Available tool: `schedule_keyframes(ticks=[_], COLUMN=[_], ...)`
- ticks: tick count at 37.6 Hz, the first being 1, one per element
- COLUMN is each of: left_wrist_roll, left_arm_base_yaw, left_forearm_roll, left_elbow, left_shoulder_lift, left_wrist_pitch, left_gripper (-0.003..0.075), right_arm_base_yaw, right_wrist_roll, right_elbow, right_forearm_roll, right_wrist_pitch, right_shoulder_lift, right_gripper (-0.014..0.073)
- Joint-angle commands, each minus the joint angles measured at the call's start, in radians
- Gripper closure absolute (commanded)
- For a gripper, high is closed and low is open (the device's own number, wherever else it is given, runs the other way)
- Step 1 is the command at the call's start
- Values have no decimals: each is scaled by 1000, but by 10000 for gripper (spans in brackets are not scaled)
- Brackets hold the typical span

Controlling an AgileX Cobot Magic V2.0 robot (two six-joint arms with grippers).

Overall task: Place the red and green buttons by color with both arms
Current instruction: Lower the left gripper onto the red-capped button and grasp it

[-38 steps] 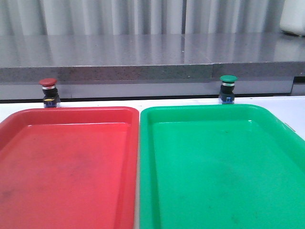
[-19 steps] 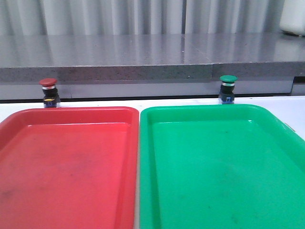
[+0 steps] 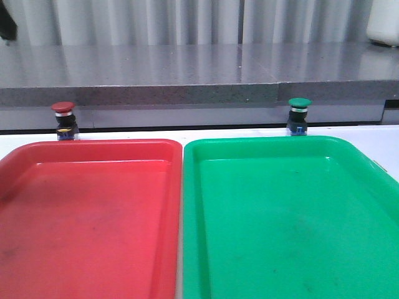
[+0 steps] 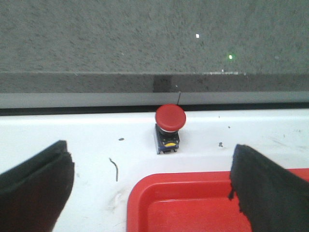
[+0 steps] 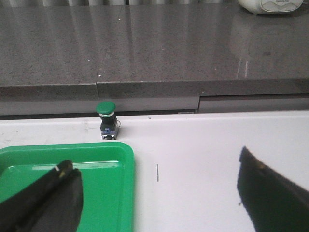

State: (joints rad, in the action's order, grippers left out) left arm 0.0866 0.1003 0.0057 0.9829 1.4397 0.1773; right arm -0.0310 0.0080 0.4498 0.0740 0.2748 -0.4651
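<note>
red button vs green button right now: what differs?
1. Cap colour: the red button has a dark red cap; the green button has a green one.
2. Place: the red button stands behind the red tray; the green button stands behind the green tray.

Shared: both stand upright on the white table, outside the trays, ungripped, with the left gripper and right gripper open.

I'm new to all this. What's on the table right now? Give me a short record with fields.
red button: upright on the white table, just behind the red tray
green button: upright, just behind the green tray
trays: side by side, nothing in either
left gripper: open, holding nothing, facing the red button
right gripper: open, holding nothing, the green button off to one side
buttons sorted: none yet
</note>
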Motion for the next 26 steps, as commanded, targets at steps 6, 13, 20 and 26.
schedule_keyframes(ticks=[6,13,20,26], left_wrist_roll=[1,1,1,1], left_arm_base_yaw=[28,28,29,29], left_forearm_roll=[9,9,9,9], left_elbow=[332,557,655,655], left_shoulder_lift=[292,490,585,614], left_wrist_pitch=[163,277,259,249], left_gripper=[104,104,104,248], right_arm_base_yaw=[-8,-8,-8,-8], right_wrist_roll=[-1,-1,-1,-1], right_elbow=[37,37,37,37], right_forearm_roll=[1,1,1,1], right_wrist_pitch=[-74,-74,-73,-72], right_shoulder_lift=[-11,-11,-11,-11], right_gripper=[-70,-70,-70,-70])
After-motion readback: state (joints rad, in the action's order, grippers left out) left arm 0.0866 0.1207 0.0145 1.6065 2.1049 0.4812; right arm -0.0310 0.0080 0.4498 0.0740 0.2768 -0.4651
